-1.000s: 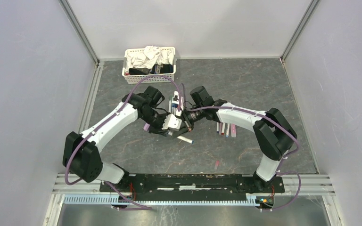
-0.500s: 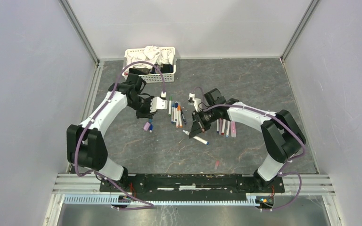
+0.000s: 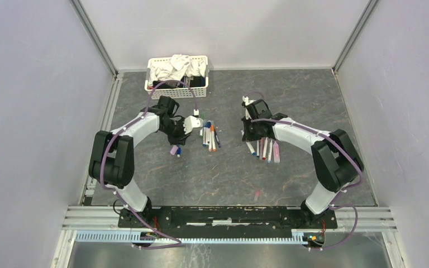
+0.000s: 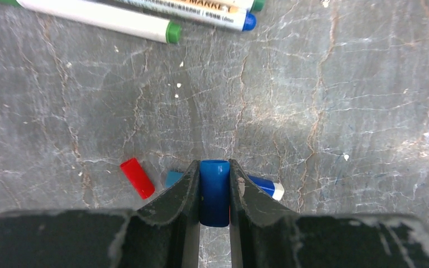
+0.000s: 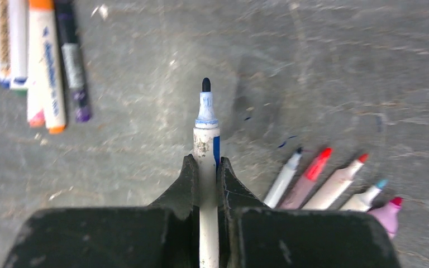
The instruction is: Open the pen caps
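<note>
As left tool (image 4: 213, 165) pinches blue cap (image 4: 214, 192), right tool (image 5: 206, 160) pinches pen (image 5: 206, 137) mid-table.

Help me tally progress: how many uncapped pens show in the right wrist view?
6. One pen is clamped in the right pincer, tip forward; five pens lie fanned at lower right. Others may sit out of frame.

A blue cap (image 4: 214, 192) is being pinched in the left gripper (image 4: 213, 167), with a red cap (image 4: 137, 177) lying loose nearby. A white uncapped pen (image 5: 206, 145), its dark tip bared, is being clamped lengthwise in the right gripper (image 5: 206, 163).
</note>
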